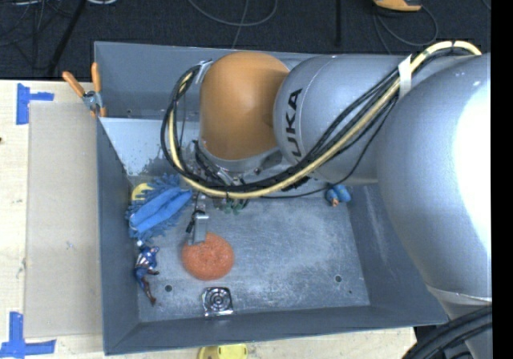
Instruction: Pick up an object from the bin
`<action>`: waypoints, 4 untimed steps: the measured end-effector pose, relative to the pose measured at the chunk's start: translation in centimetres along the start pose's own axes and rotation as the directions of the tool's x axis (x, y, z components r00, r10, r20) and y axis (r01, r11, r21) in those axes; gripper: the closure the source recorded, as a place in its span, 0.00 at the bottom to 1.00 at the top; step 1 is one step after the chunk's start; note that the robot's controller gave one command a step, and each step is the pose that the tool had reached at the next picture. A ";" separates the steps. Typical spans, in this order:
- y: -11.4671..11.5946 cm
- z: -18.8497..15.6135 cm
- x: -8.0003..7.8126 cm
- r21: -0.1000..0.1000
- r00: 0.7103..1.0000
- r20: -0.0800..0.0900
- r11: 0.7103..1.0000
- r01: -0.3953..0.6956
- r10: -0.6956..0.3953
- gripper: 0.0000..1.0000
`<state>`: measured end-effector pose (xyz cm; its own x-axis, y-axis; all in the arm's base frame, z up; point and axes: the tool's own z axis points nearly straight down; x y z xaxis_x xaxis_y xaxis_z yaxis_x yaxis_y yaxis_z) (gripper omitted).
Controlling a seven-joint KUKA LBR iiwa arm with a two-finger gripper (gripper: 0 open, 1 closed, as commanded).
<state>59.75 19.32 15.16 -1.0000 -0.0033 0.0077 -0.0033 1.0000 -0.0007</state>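
Closest to my camera is the arm (449,189), its broad grey body reaching in from the right, with black and yellow cables (321,161) looped round an orange wrist cover (240,105).

Working across the bin (116,229) from its left wall: a small yellow scrap (140,189) lies in the upper left of the floor, touching a frayed blue bundle (160,209) that stretches slantwise from lower left to upper right. Below these, near the front left corner, is a tiny blue and red figure (147,263), lying close to the bundle.

Next comes the gripper (197,227), hanging down beneath the orange cover just right of the blue bundle. I cannot tell whether it is open or closed (the wrist hides most of it). Its tip is at the upper left edge of an orange ball (208,258), and I cannot tell if they touch.

That ball sits on the bare floor left of centre, towards the front wall. It looks rough and spongy, a dull orange-red, and close to round, perhaps a shade wider than tall, so it has no real long axis and points nowhere.

Just below it, by the front wall, is a small shiny metal piece (217,300). A bit of green (232,205) shows under the wrist, and farther right a small blue piece (338,195) lies by the right wall.
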 end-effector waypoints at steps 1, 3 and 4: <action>-0.1 -0.5 -0.2 -0.001 1.000 0.007 1.000 -0.003 0.003 0.00; 0.3 7.7 -0.3 0.002 0.969 0.015 0.969 0.247 -0.247 0.00; 1.5 7.4 -2.8 0.001 0.941 0.020 0.941 0.337 -0.337 1.00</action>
<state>62.53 20.82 7.77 -0.9403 -0.3401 -0.0127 -0.3401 0.9404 0.0007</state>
